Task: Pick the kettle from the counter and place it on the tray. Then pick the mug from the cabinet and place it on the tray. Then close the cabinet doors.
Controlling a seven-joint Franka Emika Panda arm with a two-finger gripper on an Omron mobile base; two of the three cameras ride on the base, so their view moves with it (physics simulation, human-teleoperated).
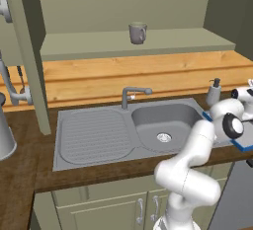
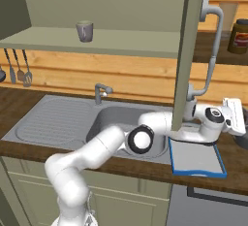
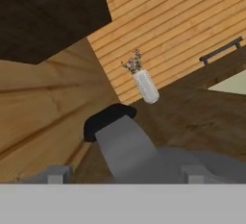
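The tool (image 3: 125,172) is released: in the hand view its two light grey finger tips (image 3: 57,172) stand wide apart at either side of the squat dark grey metal kettle (image 3: 127,146). A gap shows between one tip and the kettle's grey body. The kettle's black top part points away from the hand, and it sits on the dark brown wood-grain surface (image 3: 202,117). Beyond it on the same surface stands a small white textured vase with sprigs of flowers (image 3: 145,86), well apart from the kettle and in front of the light wooden plank wall.

In the right base view the white arm reaches far to the right, past the edge of the open sage-green cabinet door (image 2: 186,50) and over the far end of the flat rectangular tray with the bright blue rim and pale grey face (image 2: 196,174). The tray lies on the surface just right of the grey steel sink (image 1: 94,135).

The small plain grey cylindrical mug (image 1: 138,32) stands upright on the shelf of the sage-green wall cabinet (image 1: 99,44), above the sink and its grey tap (image 1: 133,94). Both cabinet doors are open. A small white pump bottle (image 1: 214,92) stands near the tray, behind the sink's right corner.
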